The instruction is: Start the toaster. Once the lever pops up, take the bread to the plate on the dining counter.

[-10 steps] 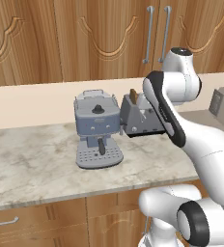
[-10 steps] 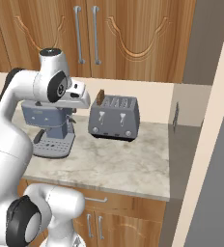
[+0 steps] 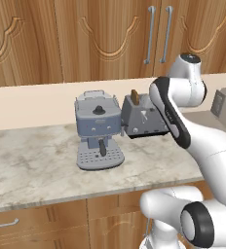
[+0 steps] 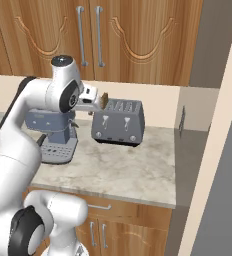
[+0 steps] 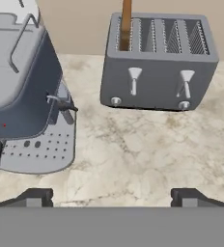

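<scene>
We hold gripper (image 5: 111, 195) spread wide, empty, short of toaster (image 5: 158, 62) near worktop's (image 5: 133, 149) back edge. Risk: fingers bump bread (image 5: 126, 24), miss lever (image 5: 134, 77).

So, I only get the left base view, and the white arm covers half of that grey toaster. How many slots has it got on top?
Observer: Four, side by side. The hand view shows the whole toaster, and the bread stands in the end slot nearest the espresso machine.
Operator: Does it have levers?
Observer: Two, on its front face, both near the top of their tracks.
Operator: And is the hand holding anything?
Observer: No. The hand is open with nothing between its fingertips, and it is short of the toaster, over bare worktop.
</scene>
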You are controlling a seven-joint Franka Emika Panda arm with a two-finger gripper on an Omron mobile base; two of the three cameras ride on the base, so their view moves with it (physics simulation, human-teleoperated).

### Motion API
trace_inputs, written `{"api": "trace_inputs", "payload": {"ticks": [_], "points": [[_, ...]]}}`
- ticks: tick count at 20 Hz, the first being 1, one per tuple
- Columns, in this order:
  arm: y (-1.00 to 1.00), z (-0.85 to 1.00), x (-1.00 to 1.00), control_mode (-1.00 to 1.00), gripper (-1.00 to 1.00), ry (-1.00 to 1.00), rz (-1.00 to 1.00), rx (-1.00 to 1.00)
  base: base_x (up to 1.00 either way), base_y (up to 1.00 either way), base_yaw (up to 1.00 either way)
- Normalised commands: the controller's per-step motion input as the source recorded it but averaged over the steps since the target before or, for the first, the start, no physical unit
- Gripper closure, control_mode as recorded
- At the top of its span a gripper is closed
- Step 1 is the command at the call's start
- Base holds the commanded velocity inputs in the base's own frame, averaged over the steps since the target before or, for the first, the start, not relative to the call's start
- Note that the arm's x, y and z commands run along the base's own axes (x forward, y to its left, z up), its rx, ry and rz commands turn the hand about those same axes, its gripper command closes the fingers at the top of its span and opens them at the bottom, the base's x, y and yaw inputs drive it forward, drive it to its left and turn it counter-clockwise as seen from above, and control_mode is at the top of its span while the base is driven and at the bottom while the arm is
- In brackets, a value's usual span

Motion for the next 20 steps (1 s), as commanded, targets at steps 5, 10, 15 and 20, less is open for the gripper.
{"api": "trace_inputs", "payload": {"ticks": [5, 10, 15, 20], "points": [[-0.32, -0.29, 0.16, -1.0, -1.0, -0.18, 0.0, 0.0, 0.0, 0.0, 0.0], [-0.25, -0.34, 0.17, -1.0, -1.0, -0.07, 0.0, 0.0, 0.0, 0.0, 0.0], [-0.22, -0.32, 0.27, -1.0, -1.0, -0.02, 0.0, 0.0, 0.0, 0.0, 0.0], [-0.17, -0.16, 0.43, -1.0, -1.0, 0.0, 0.0, 0.01, 0.0, 0.0, 0.0]]}}
